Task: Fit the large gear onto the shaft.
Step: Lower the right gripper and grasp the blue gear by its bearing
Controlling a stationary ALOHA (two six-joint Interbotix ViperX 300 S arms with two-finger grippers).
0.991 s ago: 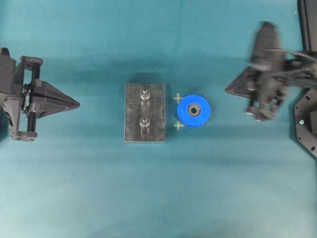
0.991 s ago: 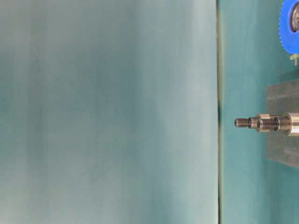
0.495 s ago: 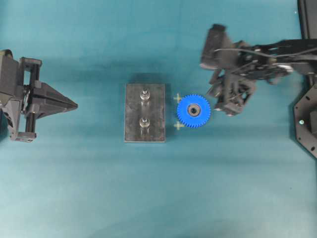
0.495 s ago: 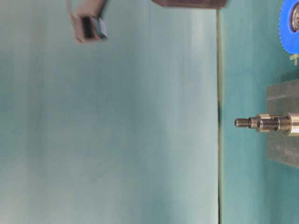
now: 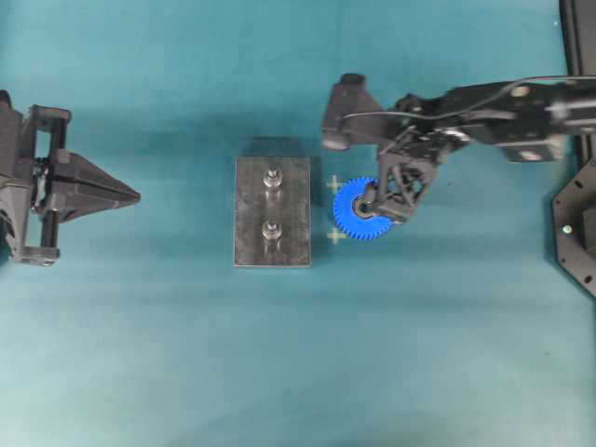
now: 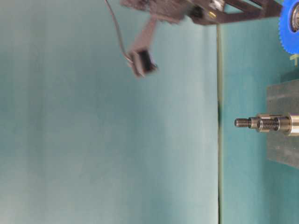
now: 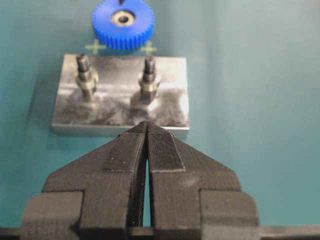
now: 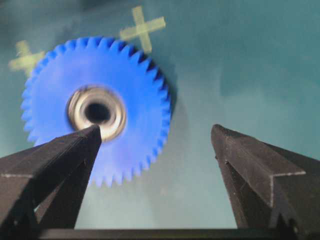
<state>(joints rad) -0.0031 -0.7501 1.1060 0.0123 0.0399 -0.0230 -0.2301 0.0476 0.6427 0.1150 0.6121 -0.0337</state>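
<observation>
The large gear (image 5: 347, 209), bright blue with a silver hub, lies flat on the teal cloth just right of the grey plate (image 5: 251, 214). The shaft (image 5: 272, 177) stands upright near the plate's far end, with its twin peg (image 5: 272, 230) beside it. In the left wrist view the shaft (image 7: 85, 75) is the left peg and the gear (image 7: 122, 25) lies beyond the plate. My right gripper (image 8: 155, 132) hovers open over the gear (image 8: 135, 85), one fingertip (image 8: 92, 132) above the hub and the other off the rim. It holds nothing. My left gripper (image 7: 146, 126) is shut and empty, well left of the plate.
Two yellow cross marks (image 5: 335, 184) (image 5: 335, 237) flank the gear on the cloth. Black equipment (image 5: 577, 233) sits at the right edge. In the table-level view the right arm (image 6: 224, 11) crosses the top with a cable hanging down.
My right arm has swept in from the right to a spot over the gear, and its jaws have gone from shut to wide open. The left gripper has drifted slightly left.
</observation>
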